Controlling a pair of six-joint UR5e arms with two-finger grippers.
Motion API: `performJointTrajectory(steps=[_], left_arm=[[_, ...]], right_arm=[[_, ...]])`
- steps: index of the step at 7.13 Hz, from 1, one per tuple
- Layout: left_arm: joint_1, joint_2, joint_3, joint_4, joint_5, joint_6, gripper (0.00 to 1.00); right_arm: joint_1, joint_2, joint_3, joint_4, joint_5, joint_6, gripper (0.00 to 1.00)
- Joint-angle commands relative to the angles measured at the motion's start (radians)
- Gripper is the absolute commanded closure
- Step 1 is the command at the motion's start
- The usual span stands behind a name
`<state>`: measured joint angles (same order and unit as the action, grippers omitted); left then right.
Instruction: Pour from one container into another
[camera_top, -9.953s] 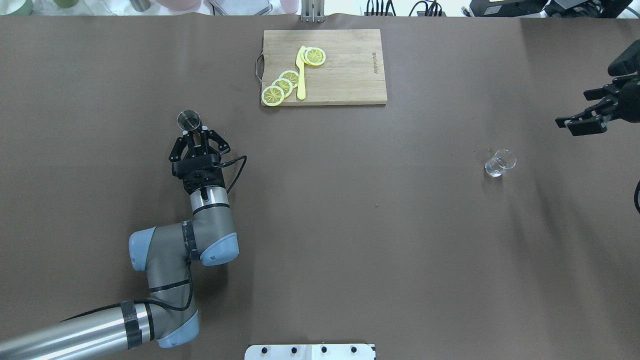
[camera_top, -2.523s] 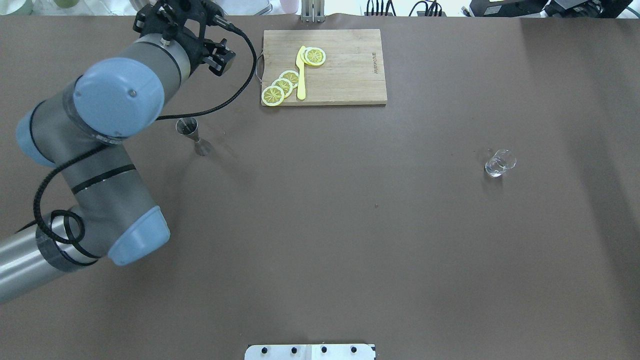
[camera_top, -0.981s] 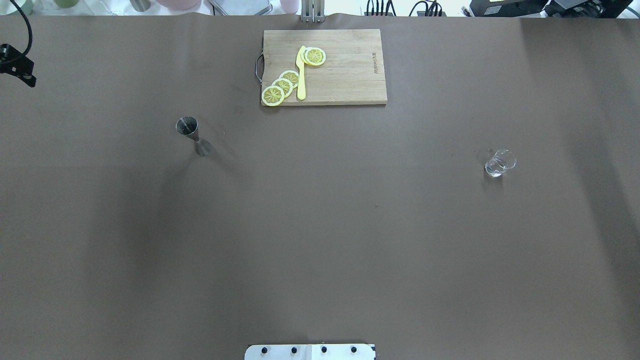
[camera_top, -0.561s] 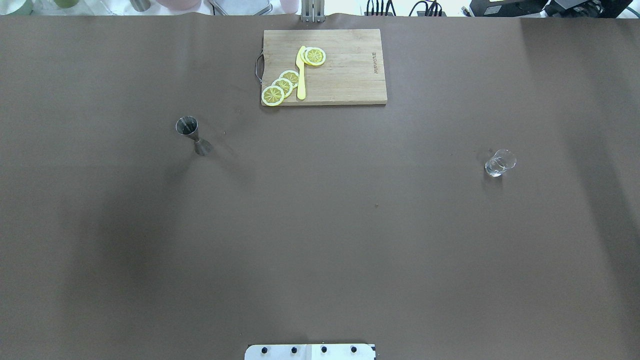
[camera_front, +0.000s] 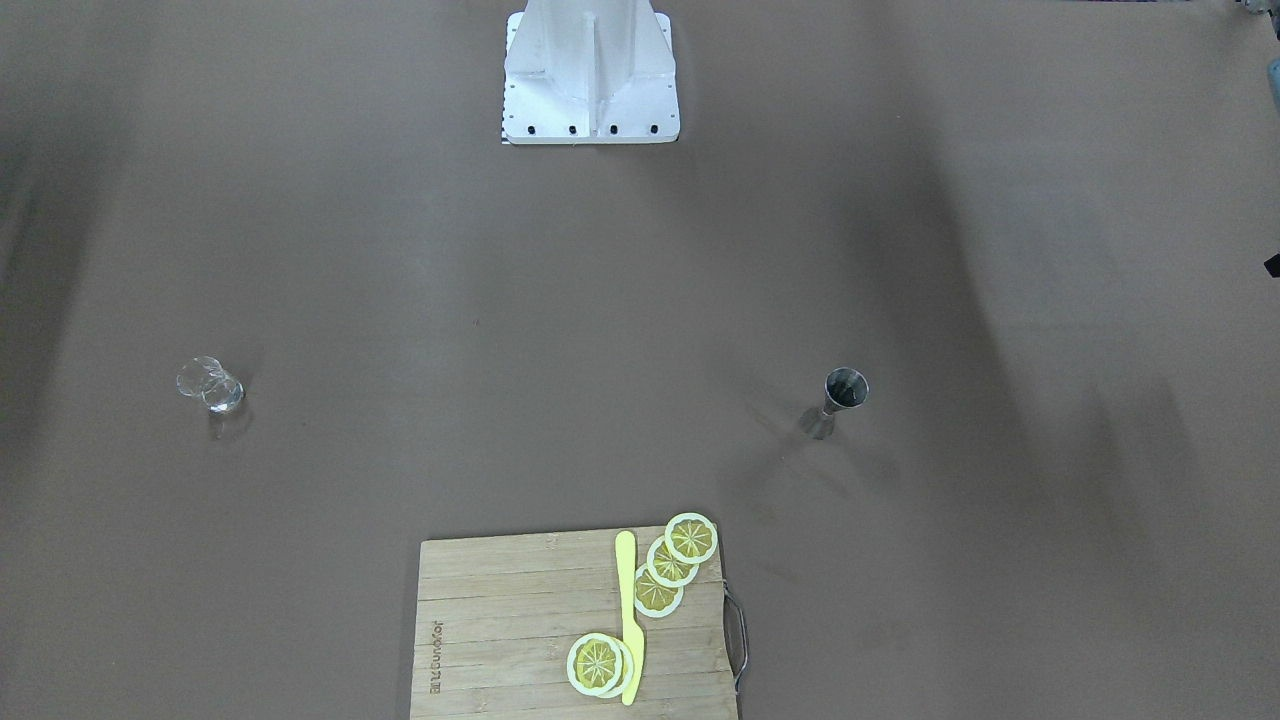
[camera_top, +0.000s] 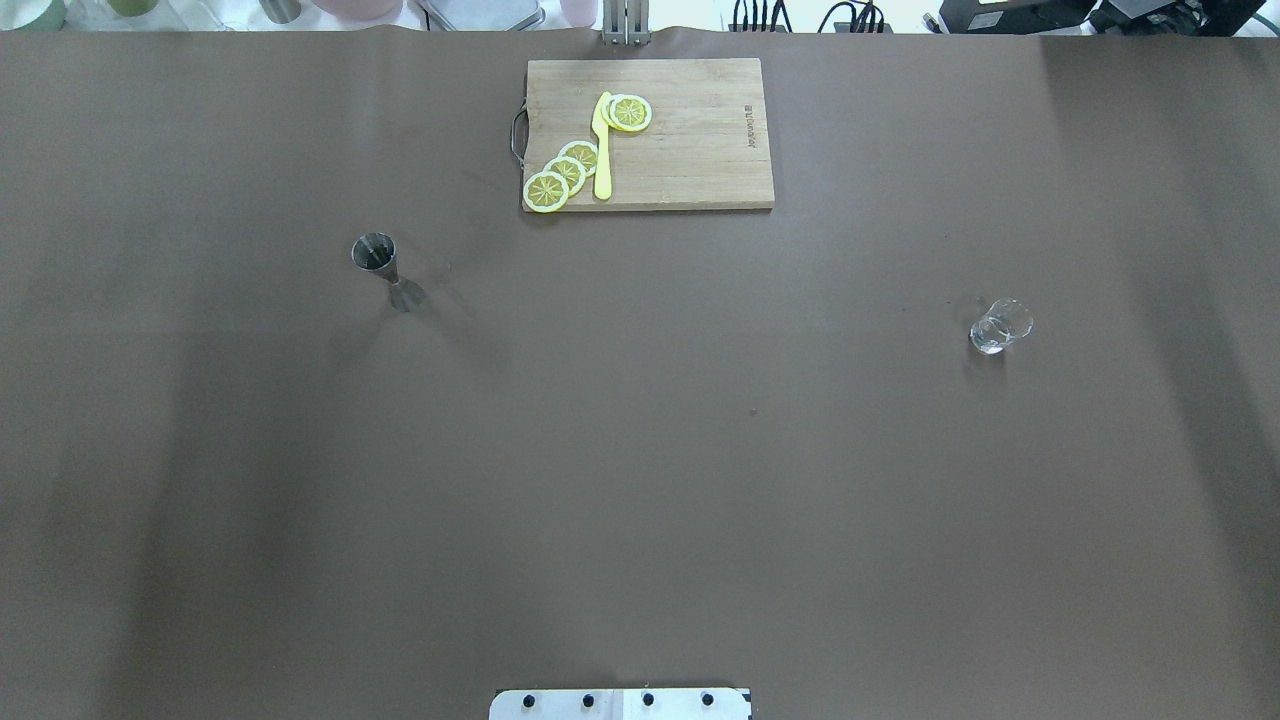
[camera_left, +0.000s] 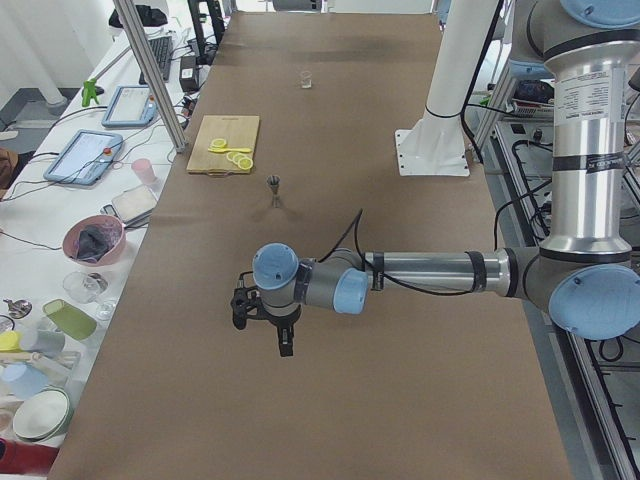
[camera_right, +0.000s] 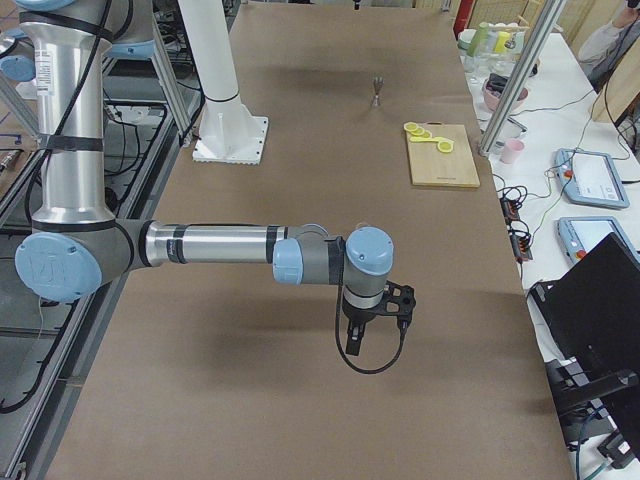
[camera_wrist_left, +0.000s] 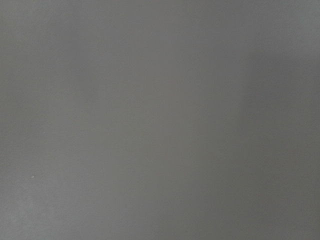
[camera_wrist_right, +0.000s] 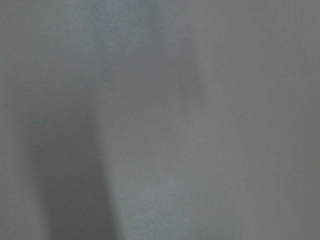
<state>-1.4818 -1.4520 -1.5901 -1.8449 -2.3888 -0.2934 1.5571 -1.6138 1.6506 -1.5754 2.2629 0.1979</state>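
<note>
Jigger: steel jigger stands upright on the robot's left side.
Tumbler: clear glass tumbler far right, well apart.
Pincers: left gripper, right gripper; I cannot tell whether their fingers are apart or together.

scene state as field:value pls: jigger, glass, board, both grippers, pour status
source: steel jigger, upright on the table, robot's left side, nothing holding it
target: clear glass, upright, robot's right side, far from the jigger; contents cannot tell
far_edge: cutting board with lemon slices and yellow knife
left_arm: left gripper over bare table, away from the jigger; open or shut cannot tell
right_arm: right gripper over bare table, away from the glass; open or shut cannot tell
pour: not under way
</note>
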Motion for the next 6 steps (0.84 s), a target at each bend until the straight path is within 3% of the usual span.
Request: performJointTrajectory(steps=[1, 3, 5, 6], left_arm=[[-0.003, 0.01, 0.004, -0.027, -0.006, -0.004, 0.01], [-0.003, 0.009, -0.025, 0.033, -0.007, -0.007, 0.01], [0.001, -0.007, -0.128, 0.244, 0.0, 0.006, 0.01], [0.005, -0.013, -0.148, 0.251, -0.001, 0.005, 0.01]], right_arm=[[0.0, 0.0, 0.0, 0.0, 0.001, 0.0, 0.0], [0.0, 0.0, 0.0, 0.0, 0.001, 0.0, 0.0], [-0.002, 0.0, 0.0, 0.0, 0.001, 0.0, 0.0], [-0.002, 0.0, 0.0, 0.0, 0.001, 0.0, 0.0]])
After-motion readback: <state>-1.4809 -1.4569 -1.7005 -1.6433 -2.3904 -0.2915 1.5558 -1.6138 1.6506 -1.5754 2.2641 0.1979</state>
